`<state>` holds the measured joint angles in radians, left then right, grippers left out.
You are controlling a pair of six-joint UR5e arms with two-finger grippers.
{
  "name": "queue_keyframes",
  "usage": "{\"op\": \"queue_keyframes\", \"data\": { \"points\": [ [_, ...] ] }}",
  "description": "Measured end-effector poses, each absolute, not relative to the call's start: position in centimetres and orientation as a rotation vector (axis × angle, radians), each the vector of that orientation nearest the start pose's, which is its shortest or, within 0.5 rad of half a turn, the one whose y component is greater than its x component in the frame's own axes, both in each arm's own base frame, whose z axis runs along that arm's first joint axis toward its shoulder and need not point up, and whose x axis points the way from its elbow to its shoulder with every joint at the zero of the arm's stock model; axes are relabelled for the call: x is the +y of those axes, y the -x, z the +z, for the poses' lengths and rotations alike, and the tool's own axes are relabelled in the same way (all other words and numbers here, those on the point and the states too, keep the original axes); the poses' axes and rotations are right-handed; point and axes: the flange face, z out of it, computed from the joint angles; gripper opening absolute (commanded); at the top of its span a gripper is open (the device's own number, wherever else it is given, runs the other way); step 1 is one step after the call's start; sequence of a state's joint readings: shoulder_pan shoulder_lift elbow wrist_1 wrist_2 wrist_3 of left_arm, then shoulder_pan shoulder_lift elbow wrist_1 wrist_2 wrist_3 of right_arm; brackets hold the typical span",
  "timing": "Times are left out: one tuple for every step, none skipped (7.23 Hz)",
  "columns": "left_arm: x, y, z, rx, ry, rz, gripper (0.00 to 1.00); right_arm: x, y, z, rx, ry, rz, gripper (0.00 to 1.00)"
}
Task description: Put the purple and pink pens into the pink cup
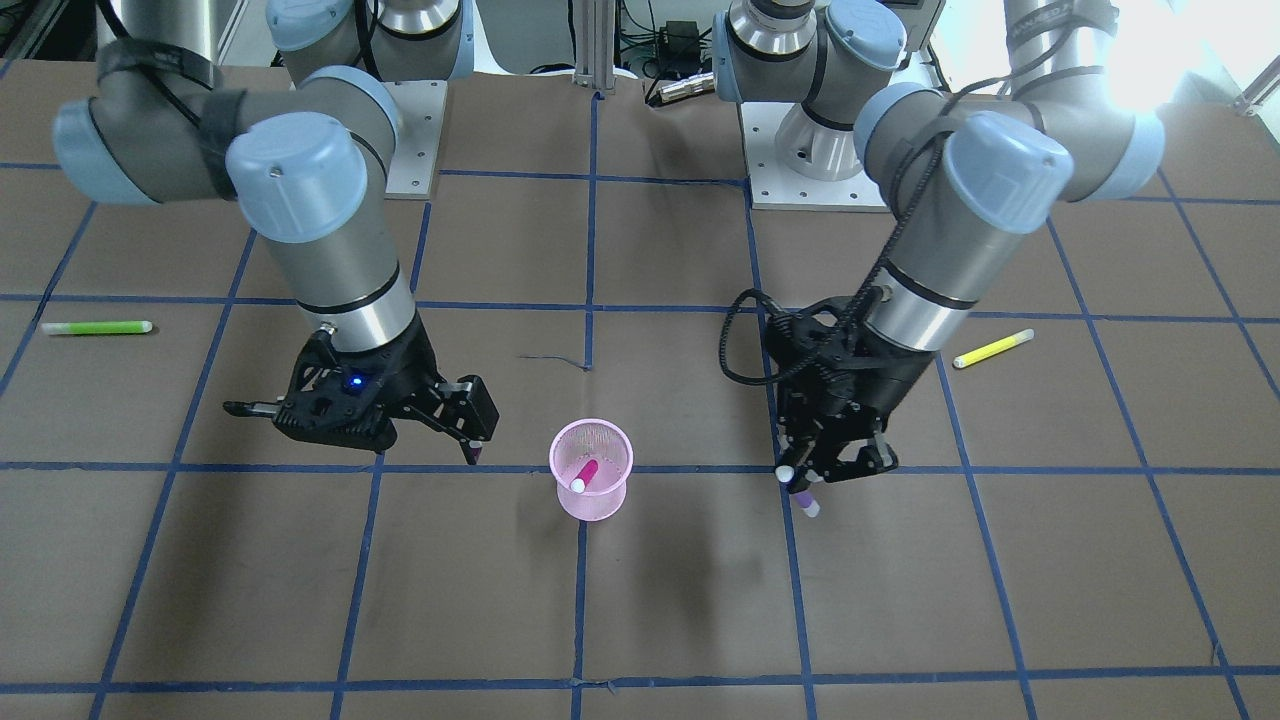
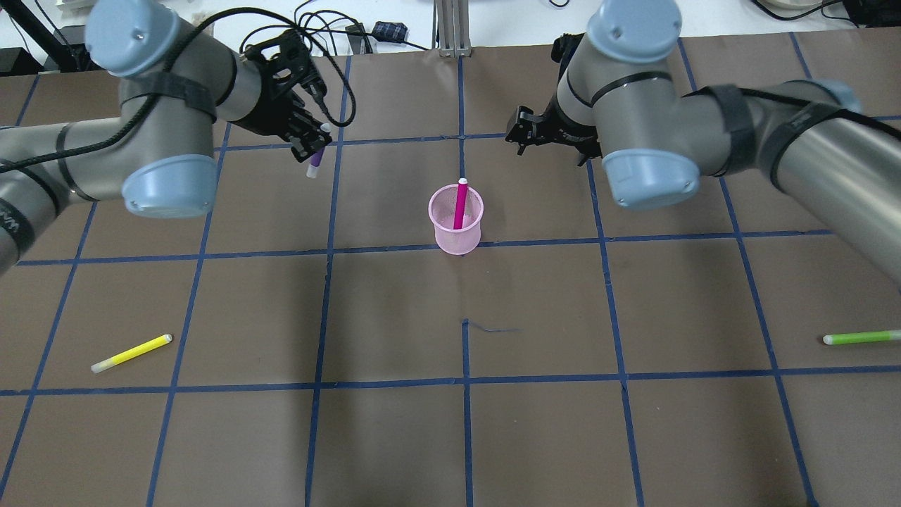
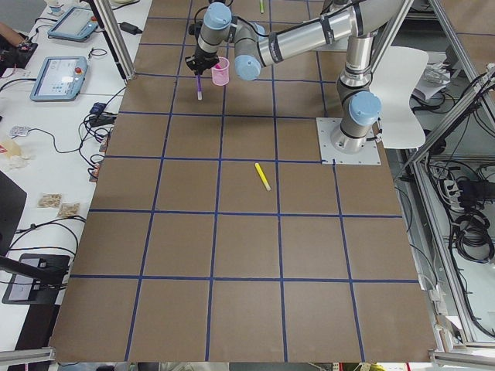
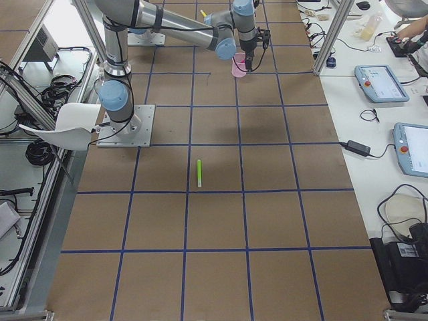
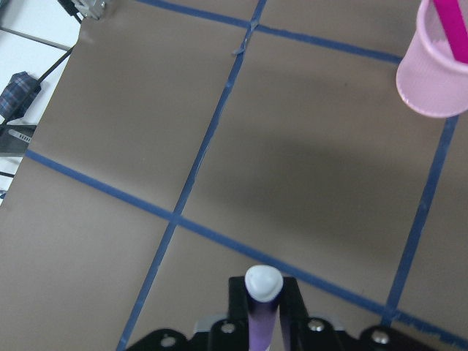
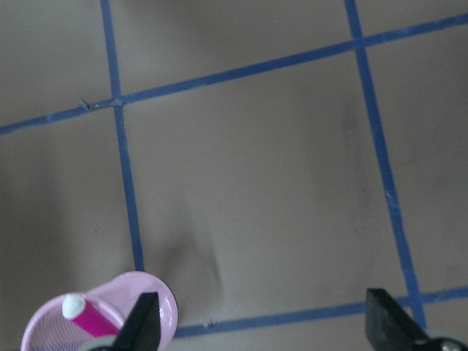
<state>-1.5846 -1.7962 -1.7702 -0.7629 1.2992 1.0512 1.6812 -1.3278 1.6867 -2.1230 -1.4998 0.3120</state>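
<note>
The pink mesh cup (image 1: pixel 591 470) (image 2: pixel 456 220) stands upright near the table's middle. A pink pen (image 1: pixel 583 473) (image 2: pixel 460 204) leans inside it. My left gripper (image 1: pixel 800 485) (image 2: pixel 314 146) is shut on a purple pen (image 1: pixel 806 500) (image 2: pixel 314 160) with a white cap. It holds the pen above the table, well to the side of the cup. The left wrist view shows the pen (image 5: pixel 262 303) between the fingers and the cup (image 5: pixel 435 73) far off. My right gripper (image 1: pixel 365 440) (image 2: pixel 545 141) is open and empty beside the cup (image 6: pixel 110 314).
A yellow pen (image 1: pixel 992 349) (image 2: pixel 131 353) lies on the table on my left side. A green pen (image 1: pixel 97 327) (image 2: pixel 862 338) lies far out on my right side. Blue tape lines grid the brown table.
</note>
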Motion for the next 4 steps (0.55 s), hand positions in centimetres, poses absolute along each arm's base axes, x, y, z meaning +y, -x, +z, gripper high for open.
{"op": "queue_keyframes", "data": {
  "points": [
    [-57.2, 20.0, 36.8, 2.704, -1.532, -0.802, 0.00, -56.3, -19.6, 38.8, 3.052, -0.302, -0.166, 1.00],
    [-56.8, 21.8, 37.4, 2.831, -1.332, -0.877, 0.00, -55.8, -18.9, 41.5, 3.103, -0.284, -0.052, 1.00],
    [-56.5, 22.7, 37.8, 2.966, -1.086, -0.941, 0.00, -55.5, -17.7, 43.6, 3.149, -0.242, 0.055, 1.00],
    [-56.3, 23.0, 38.2, 3.093, -0.805, -1.003, 0.00, -54.7, -16.8, 45.4, 3.174, -0.214, 0.118, 1.00]
  ]
}}
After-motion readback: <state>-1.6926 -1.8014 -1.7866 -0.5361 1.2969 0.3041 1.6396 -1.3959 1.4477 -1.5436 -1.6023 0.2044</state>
